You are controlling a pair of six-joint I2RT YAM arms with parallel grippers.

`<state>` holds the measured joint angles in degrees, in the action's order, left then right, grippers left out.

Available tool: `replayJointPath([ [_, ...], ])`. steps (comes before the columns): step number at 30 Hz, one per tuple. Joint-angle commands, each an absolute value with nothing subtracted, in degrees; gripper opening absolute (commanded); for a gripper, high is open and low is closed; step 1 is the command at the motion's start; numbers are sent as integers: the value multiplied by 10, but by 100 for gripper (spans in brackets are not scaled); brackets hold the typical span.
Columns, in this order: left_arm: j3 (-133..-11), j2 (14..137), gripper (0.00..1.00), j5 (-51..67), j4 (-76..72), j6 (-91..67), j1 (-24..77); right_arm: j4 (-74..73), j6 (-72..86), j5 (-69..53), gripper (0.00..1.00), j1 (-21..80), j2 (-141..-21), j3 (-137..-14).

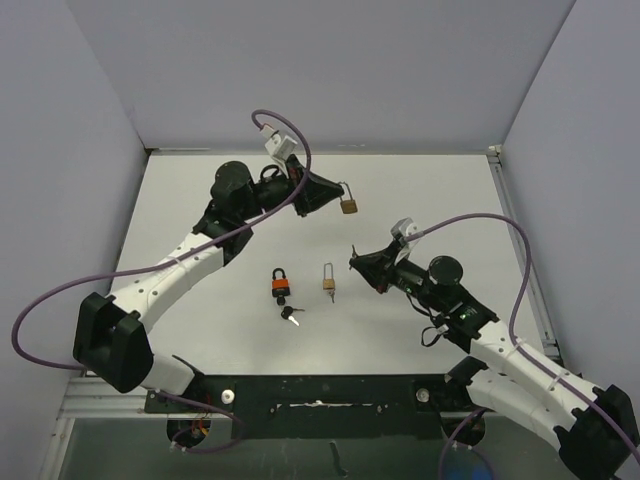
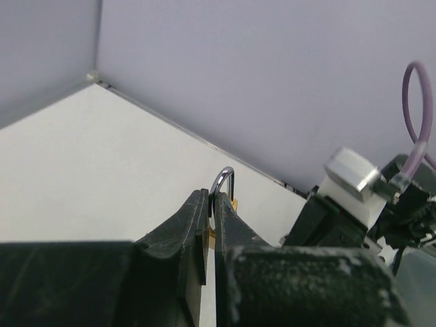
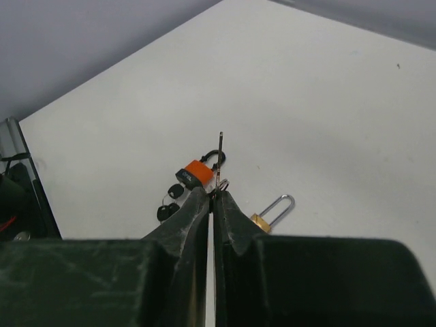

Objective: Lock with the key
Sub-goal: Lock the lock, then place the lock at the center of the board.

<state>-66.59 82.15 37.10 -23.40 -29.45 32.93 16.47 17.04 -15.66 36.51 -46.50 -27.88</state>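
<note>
Right wrist view: right gripper [image 3: 212, 194] is clamped shut on a small key [image 3: 221, 151]. The blade sticks straight out past the fingertips and a ring sits at the pinch. Below and beyond the fingers, on the white table [image 3: 327, 102], lie 2 spare locks. The orange padlock [image 3: 195, 174] has black keys [image 3: 168, 202] touching its near side. The long-shackle padlock [image 3: 263, 221] is just right of the fingers, partly hidden by them.

Left wrist view: left gripper [image 2: 211, 199] is closed on the raised padlock [image 2: 225, 181], pinching it by the steel shackle. The loop pokes out past the fingertips, and only slivers of the brass body show between and behind the fingers. The fingers block most of the lock, so I cannot tell where the keyhole is. At the right edge are the other arm's white wrist camera [image 2: 349, 176] and its purple cable [image 2: 407, 102].

Top view: left gripper [image 1: 334, 194] is at the far middle of the table, with the raised padlock [image 1: 348, 205] hanging at its tip. Right gripper [image 1: 354, 260] points toward it from lower right, with a gap between the 2; the key shows as a small dark shape at its fingertips. Orange padlock [image 1: 280, 284] and black keys [image 1: 290, 314] lie mid-table between the arms. The long-shackle padlock [image 1: 328, 282] lies just left of the right gripper tip. Grey walls [image 1: 330, 70] close in 3 sides.
</note>
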Motion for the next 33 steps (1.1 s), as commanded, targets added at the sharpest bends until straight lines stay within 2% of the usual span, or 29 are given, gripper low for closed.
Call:
replayJointPath([
  [1,-705,826,0,339,-347,-331,309,148,175,-139,0,373,-455,-265],
  [6,-713,840,0,349,-308,-315,308,105,179,-82,0,375,-429,-267],
  [10,-693,877,0,361,-261,-292,319,35,181,26,0,374,-406,-289],
  [14,-666,928,0,299,-205,-216,360,-46,202,161,0,372,-417,-320],
  [16,-669,963,0,262,-180,-186,378,-67,212,187,0,362,-432,-331],
  [20,-694,1046,0,257,-168,-187,386,-110,234,154,0,299,-490,-363],
  [25,-700,1104,0,244,-196,-188,395,-107,258,14,0,184,-572,-372],
  [33,-731,1186,0,273,-232,-259,396,-62,248,-21,0,165,-670,-373],
])
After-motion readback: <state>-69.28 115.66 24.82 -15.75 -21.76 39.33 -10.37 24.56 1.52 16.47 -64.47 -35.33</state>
